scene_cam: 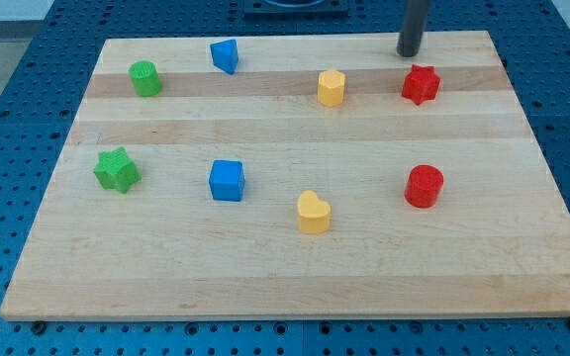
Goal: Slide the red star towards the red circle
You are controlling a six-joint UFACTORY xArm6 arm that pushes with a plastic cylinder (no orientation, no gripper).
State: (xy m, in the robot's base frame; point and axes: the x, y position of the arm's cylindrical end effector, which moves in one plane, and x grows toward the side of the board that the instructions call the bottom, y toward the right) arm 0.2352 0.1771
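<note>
In the camera view, my tip is resting on the table near its far edge, just beside the red star at about the star's eleven o'clock, apart from it by a small gap. The red circle is sitting well apart from the star at its six o'clock, with bare wood between them.

To do this step well, I judge the tip should be shifting slightly toward the star's twelve o'clock first, so the push is running straight down through the star's middle (an off-centre shove would likely be spinning it or sending it wide). A slow, steady push should be keeping the star from slipping off the rod.

The rod is standing nearly upright, coming down from the view's top, its upper part cut off by the frame. There are no jaws on this rig, so nothing is opening or closing.

The yellow hexagon at the star's nine o'clock is lying clear of the path.
</note>
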